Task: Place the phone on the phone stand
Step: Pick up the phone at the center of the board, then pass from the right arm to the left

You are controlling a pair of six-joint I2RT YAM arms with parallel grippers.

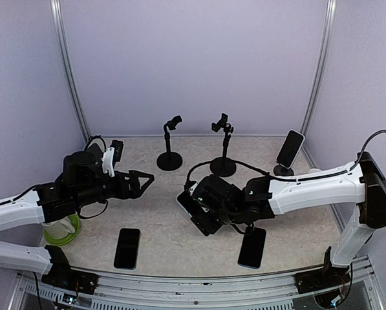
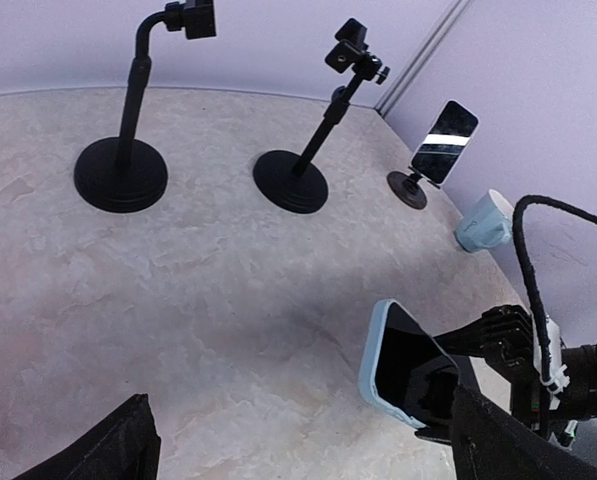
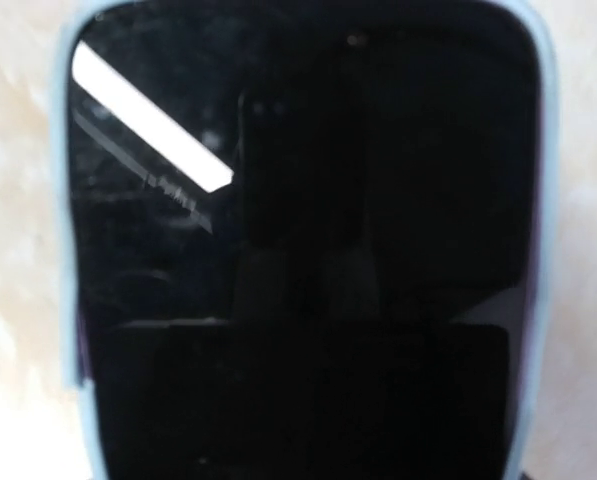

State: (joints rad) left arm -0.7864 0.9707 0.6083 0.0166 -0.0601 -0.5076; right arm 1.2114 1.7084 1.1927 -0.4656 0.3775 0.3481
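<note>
The right gripper (image 1: 204, 208) was clamped on the lower end of a black-screened phone in a pale blue case (image 2: 406, 362). The phone sat tilted, its free end raised off the beige marbled tabletop (image 1: 160, 216) — in front of and slightly left of the tall black pole stand with a round base (image 1: 224, 165), not on it.

From the right wrist, the dark screen filled nearly the whole view, with a white bar of light reflected across its upper left corner. The fingers could not be made out there.

The left gripper (image 1: 146, 185) hung with its jaws wide apart, holding nothing, well to the left of that tall stand and pointing towards the phone.

A second black round-based stand with a bent neck (image 1: 170, 159) stood just left of the tall one. To the tall stand's right, a small black disc stand (image 1: 284, 170) carried another phone (image 1: 291, 148), propped upright.

Two more dark phones lay flat nearer than the tall stand — one to the front left (image 1: 127, 248), one to the front right (image 1: 252, 247). A green-and-white round object (image 1: 62, 229) sat far to its left, by the left arm.
</note>
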